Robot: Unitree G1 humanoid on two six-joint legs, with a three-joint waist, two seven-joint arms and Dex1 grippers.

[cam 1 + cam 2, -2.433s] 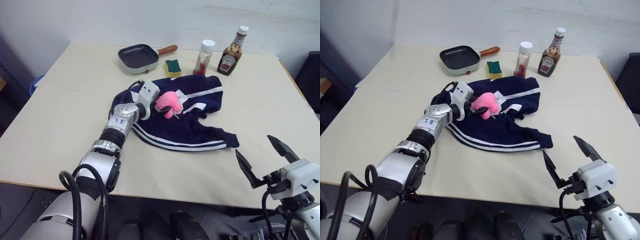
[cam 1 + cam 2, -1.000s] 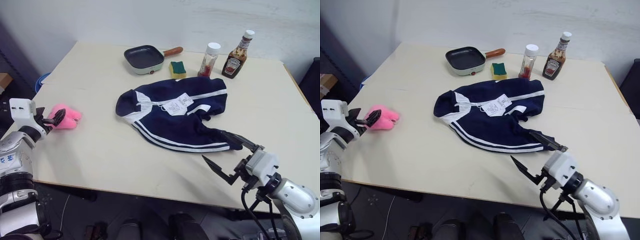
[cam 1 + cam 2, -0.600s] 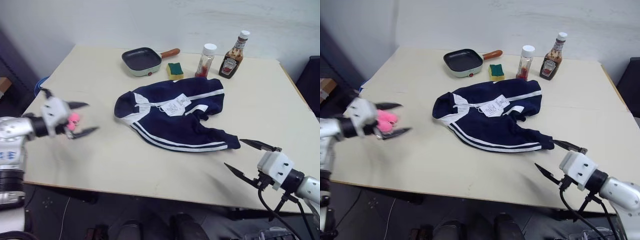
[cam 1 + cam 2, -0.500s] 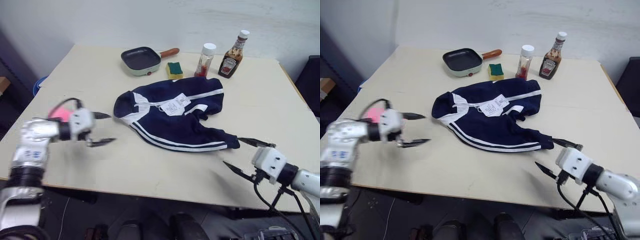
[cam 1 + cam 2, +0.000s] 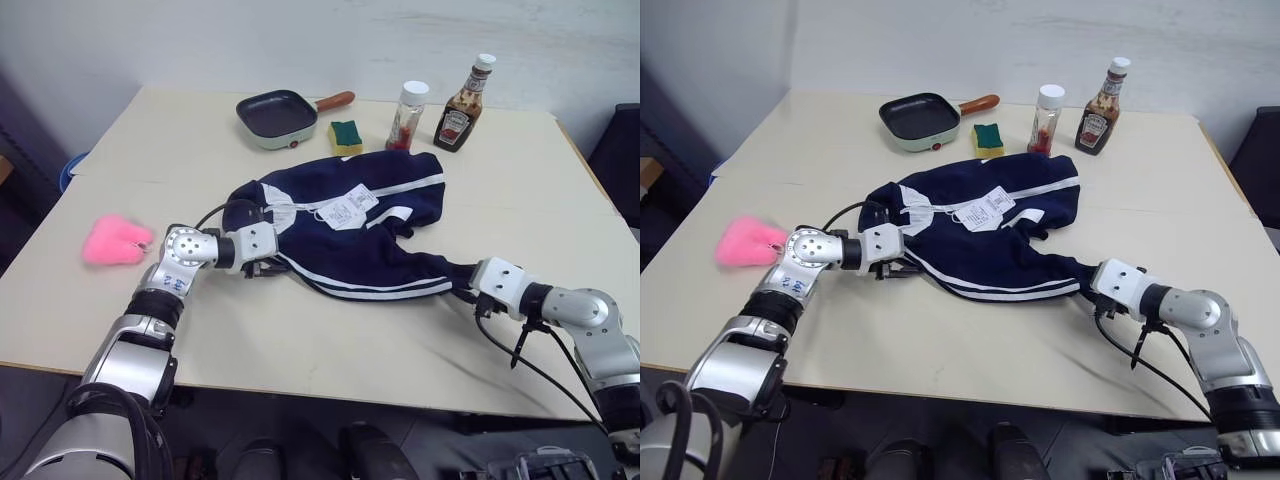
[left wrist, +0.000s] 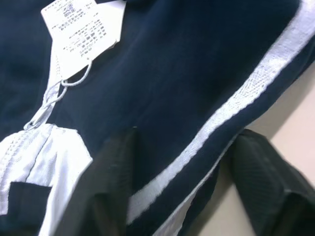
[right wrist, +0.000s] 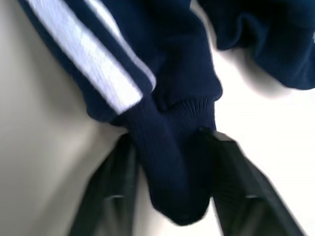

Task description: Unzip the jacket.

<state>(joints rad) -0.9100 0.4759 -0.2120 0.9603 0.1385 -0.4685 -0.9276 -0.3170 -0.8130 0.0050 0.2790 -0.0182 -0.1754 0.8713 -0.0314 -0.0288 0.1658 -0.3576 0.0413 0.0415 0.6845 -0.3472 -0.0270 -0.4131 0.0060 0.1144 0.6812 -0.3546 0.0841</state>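
Observation:
The navy jacket (image 5: 350, 225) with white stripes lies crumpled in the middle of the table, its white paper tags (image 5: 345, 208) on top. My left gripper (image 5: 270, 262) is at the jacket's near-left edge below the collar. In the left wrist view its fingers (image 6: 113, 182) stand apart astride the striped hem (image 6: 246, 93), one on the fabric and one beside it; it is open. My right gripper (image 5: 462, 290) is at the sleeve end on the right. In the right wrist view the ribbed cuff (image 7: 172, 147) fills the gap between its fingers (image 7: 231, 182), which press on both sides.
A pink plush (image 5: 115, 240) lies on the table (image 5: 300, 340) at the left. Along the far side stand a small pan (image 5: 276, 115), a green and yellow sponge (image 5: 346, 133), a spice jar (image 5: 407, 115) and a sauce bottle (image 5: 462, 95).
My left gripper left the pink plush at the table's left and swung right to the jacket's hem. My right gripper moved forward to the sleeve cuff and closed around it.

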